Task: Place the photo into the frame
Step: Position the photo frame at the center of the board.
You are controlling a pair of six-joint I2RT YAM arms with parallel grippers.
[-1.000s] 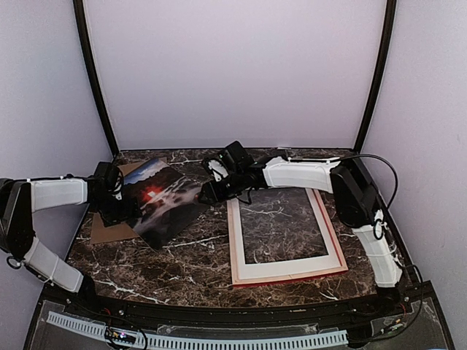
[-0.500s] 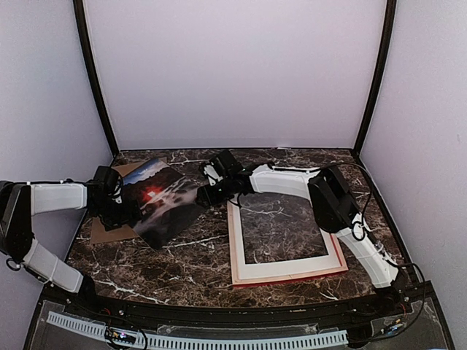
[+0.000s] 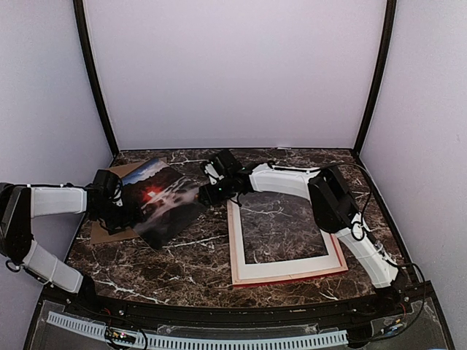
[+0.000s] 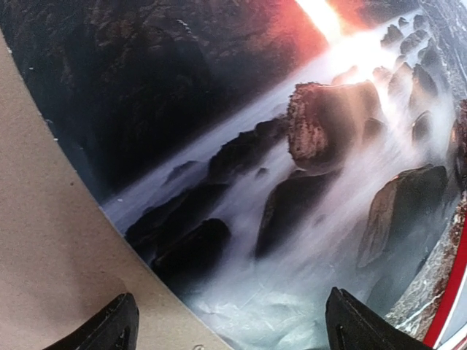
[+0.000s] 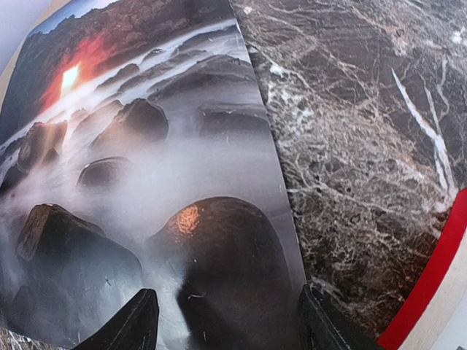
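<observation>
1. While the photo [image 3: 162,197] lay on the left half of the marble table [image 3: 182,262], partly over a brown backing board [image 3: 109,230], the frame [image 3: 288,270] sat well apart to its right. The frame's pale back faced up, and a red edge showed along its near side.
2. The left gripper [image 3: 120,208] stood at the photo's left edge with its jaws wide apart. In the left wrist view its fingertips [image 4: 117,324] straddled the line where print met board and clamped nothing.
3. The right gripper [image 3: 208,191] stood at the photo's right corner, its jaws likewise apart. The right wrist view showed that corner lying between the two fingertips, but whether either touched the paper could not be told.
4. The print looked thin, light and flexible, and its surface seemed to bow slightly in the top view. Its sheen suggested a glossy finish, so it would probably slip under smooth pads and would crease or mark easily.
5. The best hold was judged to be a shallow pinch at opposite edges or corners, one per arm, so the sheet would not sag or fold in the middle.
6. A sheet lying flat gave the fingers little to get under, so the part resting on the board's edge looked the likeliest place to lift it.
7. It would then need to arrive flat and square to the frame's opening.
</observation>
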